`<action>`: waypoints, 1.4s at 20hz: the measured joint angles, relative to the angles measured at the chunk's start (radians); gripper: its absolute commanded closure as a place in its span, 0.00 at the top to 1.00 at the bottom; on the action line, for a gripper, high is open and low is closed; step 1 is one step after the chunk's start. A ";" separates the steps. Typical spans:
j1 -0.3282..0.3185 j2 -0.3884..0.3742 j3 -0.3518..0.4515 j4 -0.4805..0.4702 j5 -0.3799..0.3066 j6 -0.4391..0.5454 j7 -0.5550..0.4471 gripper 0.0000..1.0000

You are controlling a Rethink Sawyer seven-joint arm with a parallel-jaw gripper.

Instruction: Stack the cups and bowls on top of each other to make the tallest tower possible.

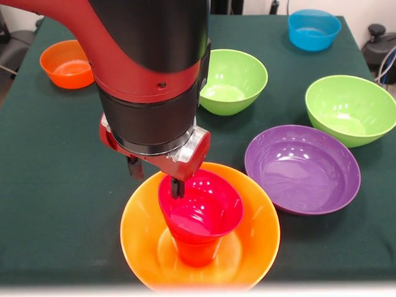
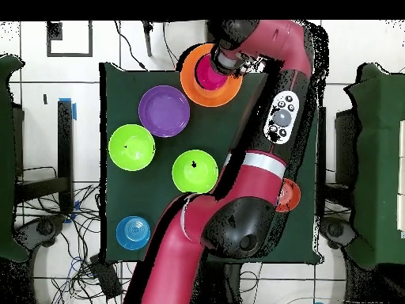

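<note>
The tower stands at the table's near edge in the front view. Its base is the big orange bowl (image 1: 253, 241). An orange cup (image 1: 197, 252) stands in that bowl, and the small crimson bowl (image 1: 207, 210) sits on the cup. My gripper (image 1: 156, 180) is open at the crimson bowl's left rim. One finger (image 1: 177, 187) reaches inside the rim and the other (image 1: 133, 168) hangs outside it, a little higher. In the overhead view the gripper (image 2: 225, 63) hangs over the crimson bowl (image 2: 209, 74) in the orange bowl (image 2: 198, 91). The red cup does not show.
A wide purple bowl (image 1: 302, 168) lies right of the tower. Two lime green bowls (image 1: 232, 80) (image 1: 351, 108) lie behind it. A blue bowl (image 1: 314, 29) is at the far right and a small orange bowl (image 1: 67, 63) at the far left. The arm (image 2: 237, 214) crosses the table.
</note>
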 measured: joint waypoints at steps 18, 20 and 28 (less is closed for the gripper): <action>0.007 -0.108 -0.014 0.006 0.016 0.144 0.000 1.00; 0.007 -0.122 -0.014 0.006 0.019 0.166 0.000 1.00; 0.116 -0.243 0.121 0.206 -0.076 0.104 0.000 1.00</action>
